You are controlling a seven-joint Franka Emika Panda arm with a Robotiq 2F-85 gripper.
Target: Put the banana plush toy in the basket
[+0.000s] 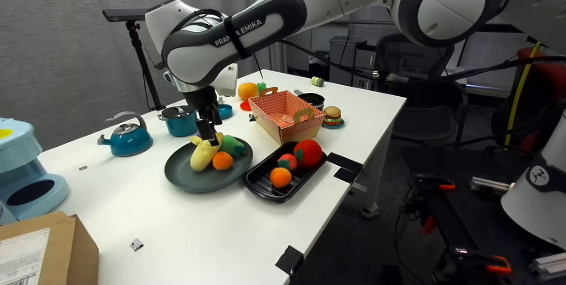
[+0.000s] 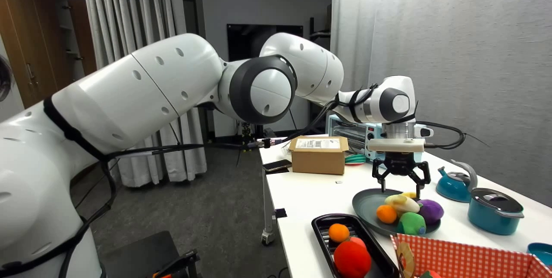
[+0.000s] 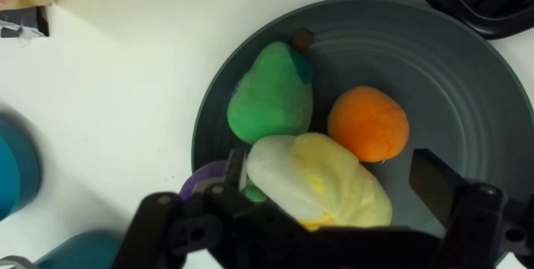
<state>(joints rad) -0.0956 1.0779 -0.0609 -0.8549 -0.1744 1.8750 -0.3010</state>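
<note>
The pincer (image 2: pixel 400 192) is spread apart, banana plush toy (image 3: pixel 338 181) showing in the gap and sitting on the dark plate (image 3: pixel 421 48), so I'd guess lined up but not gripped. The basket (image 1: pixel 305 132) is farther off, no banana in it, so grasp, carry and drop are all left imo.

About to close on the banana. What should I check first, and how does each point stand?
1. Gripper open: ok, its jaws stand apart.
2. Banana between the jaws: ok in the wrist view.
3. Gripper low enough: cannot tell; its height over the plate is unclear.
4. Purple toy clear of the gripper: cannot tell; the gripper partly covers it in the wrist view.
5. Orange clear of the banana: not ok; they appear to touch.
6. Basket upright and open on top: ok.
</note>
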